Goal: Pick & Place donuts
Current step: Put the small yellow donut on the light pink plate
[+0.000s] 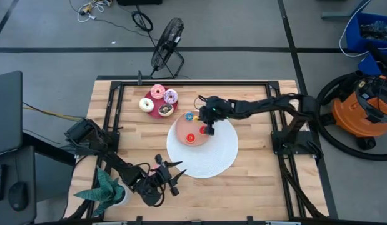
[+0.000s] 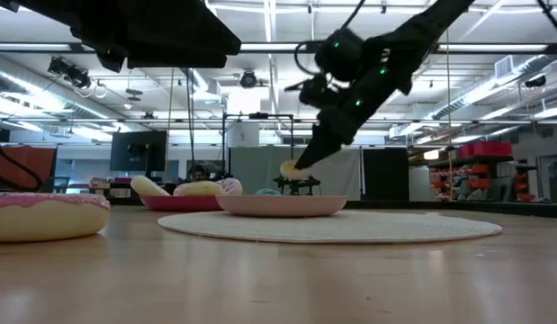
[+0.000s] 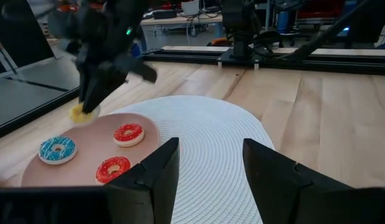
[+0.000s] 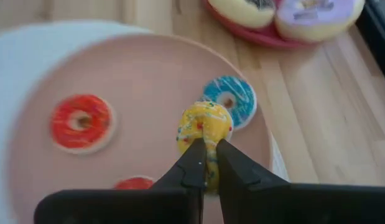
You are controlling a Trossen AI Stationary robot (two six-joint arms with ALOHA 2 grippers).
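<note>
The big white woven disc (image 1: 209,156) serves as a mat for the salmon-pink plate (image 4: 148,74), which collects the tiny rings: two red, one blue. Above it the right gripper (image 4: 206,163) pinches the small yellow sprinkled donut (image 4: 205,127) by its rim, jaws nearly closed, seemingly to drop it there. The left gripper (image 3: 208,171) waits half-open, empty. No writing is readable anywhere

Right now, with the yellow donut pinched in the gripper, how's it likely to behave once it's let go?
The yellow donut looks light: the right gripper holds it by one thin edge and squashes it there, so probably soft too. It hangs on edge above the pink plate, so it may roll or flop flat. Being a ring, it could bump the blue donut nearby.
</note>
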